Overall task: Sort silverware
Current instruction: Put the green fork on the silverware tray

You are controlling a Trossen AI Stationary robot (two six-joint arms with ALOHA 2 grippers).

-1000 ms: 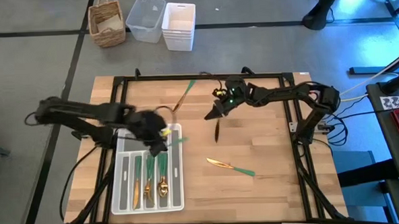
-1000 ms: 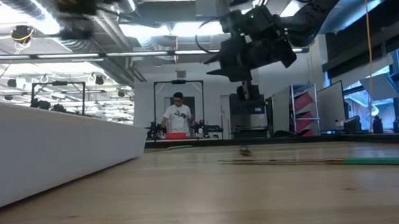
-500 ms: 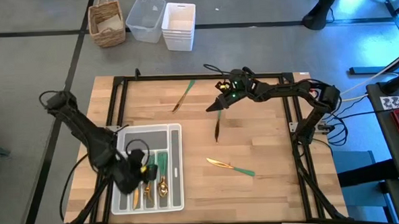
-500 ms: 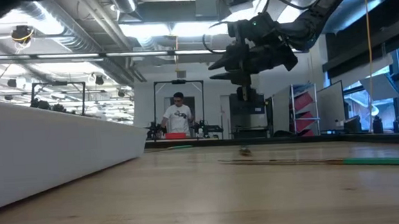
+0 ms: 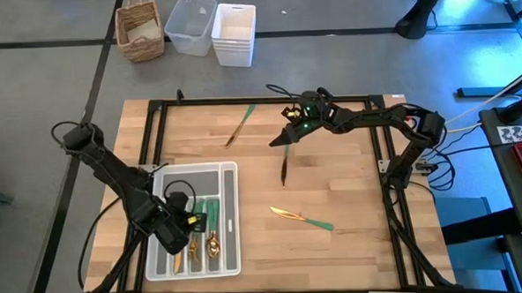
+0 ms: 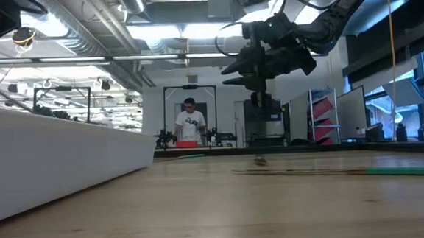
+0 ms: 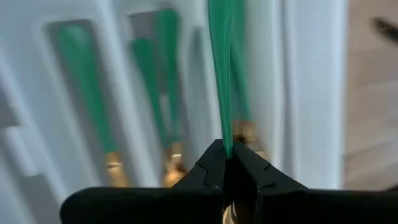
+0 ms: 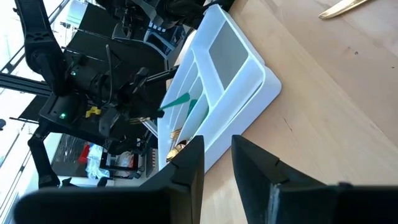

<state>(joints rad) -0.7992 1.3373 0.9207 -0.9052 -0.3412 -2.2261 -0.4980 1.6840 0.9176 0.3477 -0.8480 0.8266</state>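
My left gripper (image 5: 194,222) is over the white tray (image 5: 230,179), shut on a green-handled piece of silverware (image 7: 222,74). Several gold-headed, green-handled pieces (image 5: 212,228) lie in the tray's long compartments. Three pieces lie flat on the table: one near the far edge (image 5: 240,125), a dark-looking one in the middle (image 5: 284,168), and one toward the near right (image 5: 301,218). My right gripper (image 5: 283,139) hangs open above the table, just beyond the middle piece. In the right wrist view its fingers (image 8: 186,171) frame the tray (image 8: 230,59). My left gripper pinches the slim green handle (image 7: 227,146) between its two fingertips. A bit of gold (image 7: 229,214) shows behind the fingers. The handle sticks straight out past the fingertips. The piece is being lowered toward the tray's compartments (image 8: 177,101).
A black frame (image 5: 154,111) runs around the wooden table. On the floor beyond the far edge stand a wicker basket (image 5: 139,30), a clear tub (image 5: 190,24) and a white bin (image 5: 234,33). A person (image 6: 190,124) stands far behind the table. Bare wood lies right of the tray.
My left gripper has carried the green-handled piece from the tray's far right corner toward the near edge, and now stands over the tray's near half. My right gripper has turned only a little and has kept still since.
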